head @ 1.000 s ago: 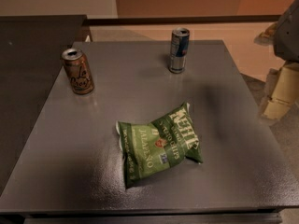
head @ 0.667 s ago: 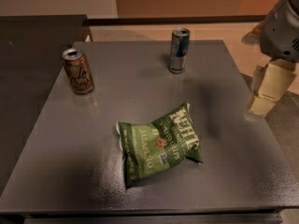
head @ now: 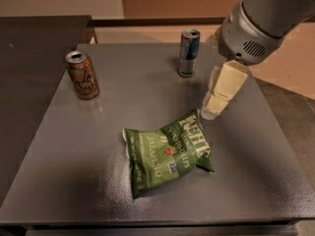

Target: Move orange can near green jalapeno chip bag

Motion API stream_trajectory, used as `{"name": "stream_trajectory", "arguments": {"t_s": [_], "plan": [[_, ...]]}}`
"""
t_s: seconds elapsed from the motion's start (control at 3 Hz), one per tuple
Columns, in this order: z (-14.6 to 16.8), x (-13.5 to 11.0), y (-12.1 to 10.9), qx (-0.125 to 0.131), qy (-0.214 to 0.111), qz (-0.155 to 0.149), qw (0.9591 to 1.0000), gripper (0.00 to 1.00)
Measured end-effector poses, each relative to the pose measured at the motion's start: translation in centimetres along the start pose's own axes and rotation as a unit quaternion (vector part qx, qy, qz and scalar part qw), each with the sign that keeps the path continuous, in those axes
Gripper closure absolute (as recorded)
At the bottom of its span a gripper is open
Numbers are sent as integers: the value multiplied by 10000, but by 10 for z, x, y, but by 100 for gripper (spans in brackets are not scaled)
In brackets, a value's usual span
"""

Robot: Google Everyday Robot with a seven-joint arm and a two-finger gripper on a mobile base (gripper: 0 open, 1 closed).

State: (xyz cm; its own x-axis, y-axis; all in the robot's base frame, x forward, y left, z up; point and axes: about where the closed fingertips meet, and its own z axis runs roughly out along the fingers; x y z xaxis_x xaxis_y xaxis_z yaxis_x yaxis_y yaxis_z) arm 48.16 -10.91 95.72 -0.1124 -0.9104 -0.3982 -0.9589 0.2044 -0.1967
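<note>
Orange can (head: 82,75) is seen upright nr desk's (head: 74,171) far-left corner; chip bag (head: 167,154) is laid mid-desk, well apart. Gripper (head: 212,109) is held twd right edge; it's open.

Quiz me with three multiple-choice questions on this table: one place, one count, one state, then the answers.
1. The orange can stands at the table's: A) far left B) near right C) centre.
2. Cans on the table: A) one B) two C) three.
3. The green chip bag is: A) overhanging the edge B) lying flat C) standing upright.
Answers: A, it is by the far left edge; B, orange can plus blue-and-silver can; B, it lies flat, the gripper hanging just beyond its far right corner.
</note>
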Motion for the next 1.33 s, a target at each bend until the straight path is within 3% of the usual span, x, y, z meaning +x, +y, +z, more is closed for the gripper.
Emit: {"name": "stream_trajectory", "arguments": {"t_s": [0.67,1.33], "plan": [[60,-83,-15,147,-810,-207,9964,0],[127,-164,-18,-231,-1467,-191,9887,0]]}}
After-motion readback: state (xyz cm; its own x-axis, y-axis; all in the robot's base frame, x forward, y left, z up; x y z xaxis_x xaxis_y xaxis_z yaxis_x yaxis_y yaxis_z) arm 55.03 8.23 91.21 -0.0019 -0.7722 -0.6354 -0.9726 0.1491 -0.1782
